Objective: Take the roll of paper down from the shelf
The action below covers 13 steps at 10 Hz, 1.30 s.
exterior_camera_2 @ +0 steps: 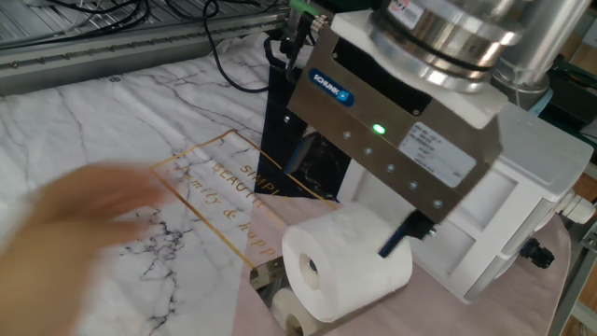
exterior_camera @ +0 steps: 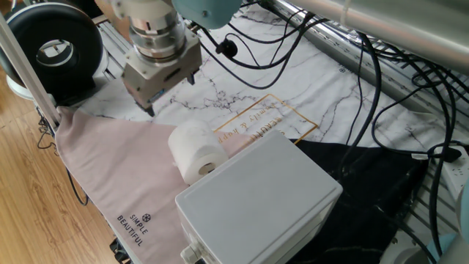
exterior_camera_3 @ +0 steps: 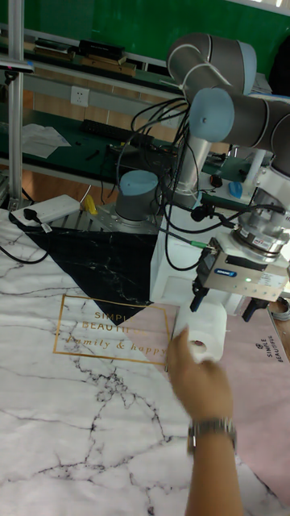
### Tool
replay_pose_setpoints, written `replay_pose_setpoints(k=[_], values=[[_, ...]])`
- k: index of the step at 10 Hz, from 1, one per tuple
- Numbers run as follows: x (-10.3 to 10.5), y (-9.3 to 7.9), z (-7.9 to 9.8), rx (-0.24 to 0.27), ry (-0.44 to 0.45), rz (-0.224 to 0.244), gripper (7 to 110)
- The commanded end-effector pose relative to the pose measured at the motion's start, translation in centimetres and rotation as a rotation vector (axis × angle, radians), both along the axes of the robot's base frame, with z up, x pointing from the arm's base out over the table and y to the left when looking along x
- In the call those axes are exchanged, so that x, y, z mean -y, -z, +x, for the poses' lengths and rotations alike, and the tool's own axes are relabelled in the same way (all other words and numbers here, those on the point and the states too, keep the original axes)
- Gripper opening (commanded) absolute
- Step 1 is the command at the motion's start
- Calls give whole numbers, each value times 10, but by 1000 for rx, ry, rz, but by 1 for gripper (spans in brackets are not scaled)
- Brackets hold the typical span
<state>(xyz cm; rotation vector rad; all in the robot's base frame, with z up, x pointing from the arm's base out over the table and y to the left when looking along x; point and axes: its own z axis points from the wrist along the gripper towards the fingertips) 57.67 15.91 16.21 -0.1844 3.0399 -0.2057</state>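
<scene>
I am holding the end effector (exterior_camera_3: 221, 307) apart and empty above the roll (exterior_camera_2: 345, 260), which is sitting on its shelf (exterior_camera_2: 269, 276) (a hand (exterior_camera_3: 199, 381) is reaching in beside it).

Probably a robotics lab: cables (exterior_camera: 381, 81), aluminium framing (exterior_camera_2: 112, 42), cluttered workbench (exterior_camera_3: 72, 68) behind.

The roll of paper (exterior_camera: 196, 151) (exterior_camera_2: 347, 259) (exterior_camera_3: 202, 330) is a plain white toilet roll lying on its side, with the small hollow core facing out. It sits on the shelf (exterior_camera_2: 270, 277), a little shiny chrome plate whose edge peeks out underneath and mirrors the roll's end.
</scene>
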Motion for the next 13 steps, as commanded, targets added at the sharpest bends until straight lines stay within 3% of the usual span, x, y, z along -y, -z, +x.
replay_pose_setpoints(k=[1, 2, 5, 9, 13], values=[[30, 20, -7, -37, -53, -51, 7], [35, 12, -2, -9, -22, -82, 7], [45, -5, -15, -11, -23, -125, 7], [46, 2, -22, -15, -60, -110, 7], [39, -10, -27, -47, -60, -87, 7]])
